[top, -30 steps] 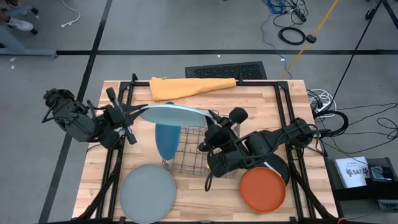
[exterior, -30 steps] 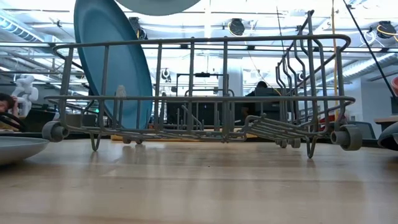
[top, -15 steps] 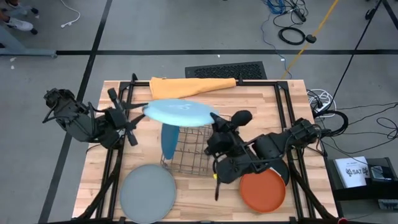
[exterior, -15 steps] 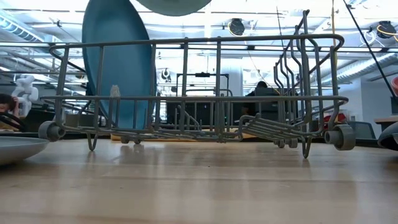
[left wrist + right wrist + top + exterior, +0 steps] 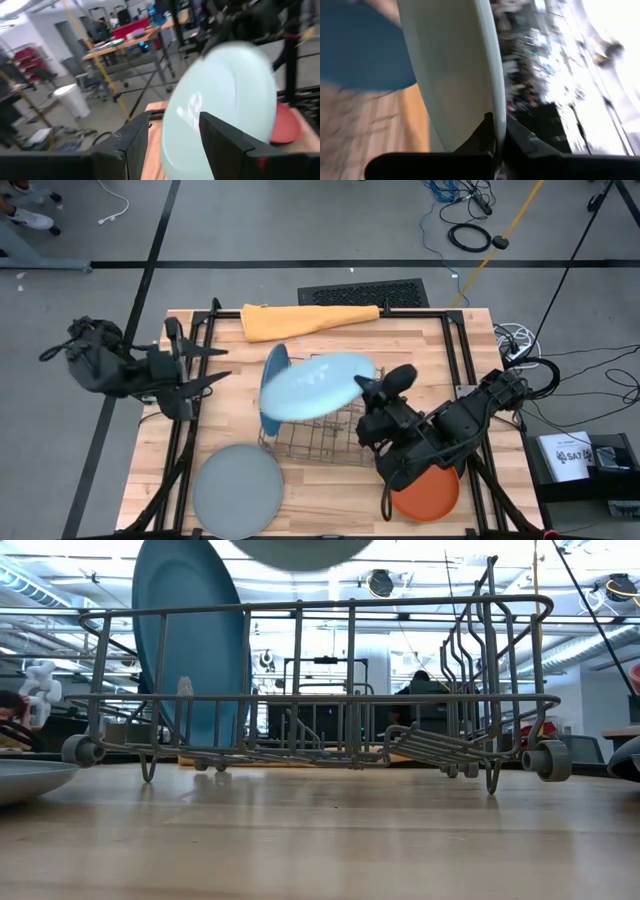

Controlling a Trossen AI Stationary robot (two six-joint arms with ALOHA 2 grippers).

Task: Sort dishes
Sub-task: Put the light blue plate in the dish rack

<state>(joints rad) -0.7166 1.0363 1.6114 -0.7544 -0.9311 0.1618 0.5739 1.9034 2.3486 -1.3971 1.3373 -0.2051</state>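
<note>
My right gripper (image 5: 362, 388) is shut on a large light blue plate (image 5: 315, 385), which hangs tilted above the wire dish rack (image 5: 318, 442); only the plate's underside (image 5: 300, 550) reaches into the low view. A blue plate (image 5: 270, 385) stands on edge in the rack's left end (image 5: 190, 640). My left gripper (image 5: 212, 366) stands open at the table's left, apart from the light blue plate (image 5: 225, 100). A grey plate (image 5: 237, 490) and an orange plate (image 5: 430, 495) lie flat on the table near its front edge. My right gripper pinches the light blue plate's rim (image 5: 496, 120) between its two fingers, at the plate's right edge. The fingers come level from the table's right. The plate is lifted clear above the rack, tilted, with its face partly turned up.
A folded orange cloth (image 5: 305, 320) lies along the table's far edge. The grey plate's rim (image 5: 30, 775) shows at the left of the low view. My right arm (image 5: 450, 430) stretches over the orange plate. Black frame tubes (image 5: 455, 350) run along both table sides.
My left gripper has opened and let go of the light blue plate's left edge. My right gripper has shut on the plate's right rim and carried it right and nearer, over the rack; the plate now shows more of its face upward.
</note>
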